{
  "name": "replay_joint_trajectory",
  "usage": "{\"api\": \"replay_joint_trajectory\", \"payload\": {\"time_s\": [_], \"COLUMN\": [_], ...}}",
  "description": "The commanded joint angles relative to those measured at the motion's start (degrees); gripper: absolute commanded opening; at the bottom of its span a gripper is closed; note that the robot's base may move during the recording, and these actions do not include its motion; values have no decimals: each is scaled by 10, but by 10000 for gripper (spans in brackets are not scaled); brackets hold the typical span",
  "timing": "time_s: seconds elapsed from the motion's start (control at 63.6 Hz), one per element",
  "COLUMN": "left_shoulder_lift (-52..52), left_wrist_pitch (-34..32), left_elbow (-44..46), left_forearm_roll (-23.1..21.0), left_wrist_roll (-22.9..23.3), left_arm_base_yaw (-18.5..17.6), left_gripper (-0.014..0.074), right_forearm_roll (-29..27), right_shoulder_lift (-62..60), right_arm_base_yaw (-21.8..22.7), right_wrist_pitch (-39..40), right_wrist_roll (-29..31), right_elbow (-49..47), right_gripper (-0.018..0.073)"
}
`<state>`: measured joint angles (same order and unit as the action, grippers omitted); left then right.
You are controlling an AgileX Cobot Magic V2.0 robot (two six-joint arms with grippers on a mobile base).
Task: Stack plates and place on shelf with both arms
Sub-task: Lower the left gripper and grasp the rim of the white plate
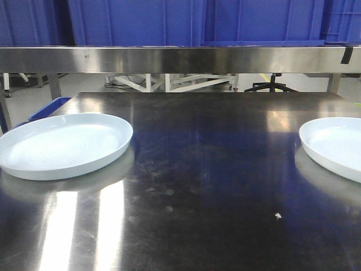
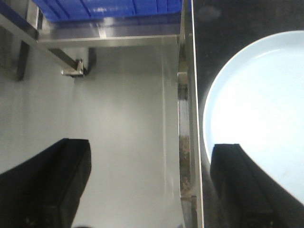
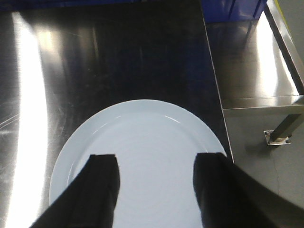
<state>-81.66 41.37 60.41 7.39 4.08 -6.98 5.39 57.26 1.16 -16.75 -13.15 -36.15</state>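
Observation:
Two pale bluish-white plates lie apart on the dark steel table [image 1: 214, 169]. One plate [image 1: 62, 144] is at the left, the other plate [image 1: 335, 147] at the right edge, cut off by the frame. Neither gripper shows in the front view. In the left wrist view my left gripper [image 2: 149, 152] is open, straddling the table's left edge, one finger over the floor and the other over the left plate [image 2: 256, 109]. In the right wrist view my right gripper [image 3: 156, 164] is open above the right plate [image 3: 142, 147], with nothing between its fingers.
A steel shelf rail [image 1: 180, 59] runs across the back, with blue crates [image 1: 169, 22] on it. The table's right edge [image 3: 216, 95] lies just beside the right plate, with a lower steel surface [image 3: 256, 61] beyond. Grey floor [image 2: 123, 114] lies left of the table.

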Motion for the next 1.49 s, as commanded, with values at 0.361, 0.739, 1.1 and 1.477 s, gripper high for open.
{"api": "replay_joint_trajectory", "payload": {"time_s": [0.361, 0.739, 1.1, 1.477], "left_shoulder_lift": [-96, -114, -137, -165], "left_wrist_pitch": [-93, -125, -134, -142], "left_elbow": [21, 36, 36, 36], "left_forearm_roll": [-8, -45, -57, -70], "left_wrist_roll": [16, 16, 16, 16], "left_arm_base_yaw": [-2, -4, -4, -4], "left_gripper": [568, 568, 568, 568], "right_forearm_roll": [2, 2, 2, 2], "right_shoulder_lift": [-6, -3, -3, -2], "right_arm_base_yaw": [0, 0, 0, 0], "right_wrist_pitch": [64, 64, 64, 64], "right_wrist_roll": [0, 0, 0, 0], "right_elbow": [-22, -22, -22, -22], "right_gripper": [468, 468, 468, 468]}}
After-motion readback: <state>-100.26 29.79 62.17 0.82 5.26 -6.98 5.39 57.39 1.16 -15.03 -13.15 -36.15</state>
